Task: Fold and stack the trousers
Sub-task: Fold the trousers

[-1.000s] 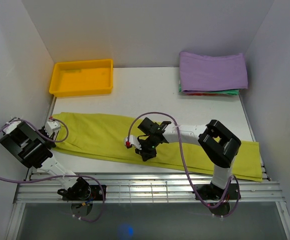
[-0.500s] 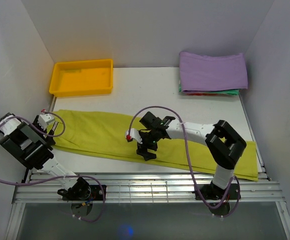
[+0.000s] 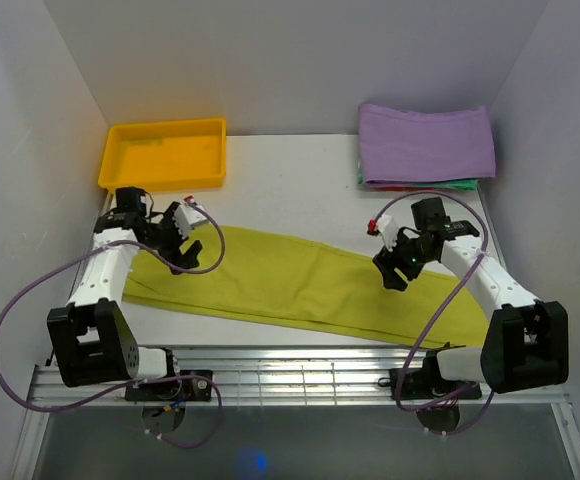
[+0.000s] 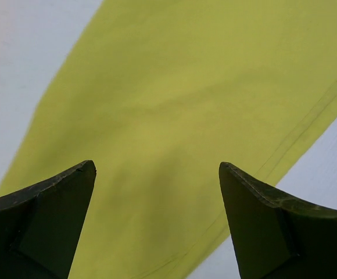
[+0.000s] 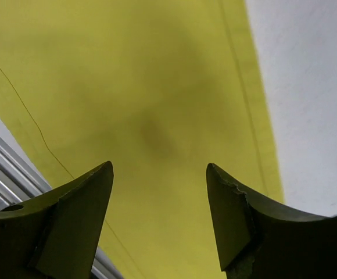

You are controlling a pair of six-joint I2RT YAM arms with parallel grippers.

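Left wrist view: the left gripper (image 4: 157, 168) has its fingers spread wide and empty above the trousers (image 4: 174, 104), near their left end. The right gripper (image 5: 160, 168), also wide and empty, hangs over their right part. The trousers lie flat in one long strip; beyond them sit a yellow tray (image 3: 165, 155) and a purple folded cloth (image 3: 425, 142).

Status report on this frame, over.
Left end effector open, empty. Right end effector open, empty. Trousers flat, near edge, not stacked. Purple cloth far right, apart.
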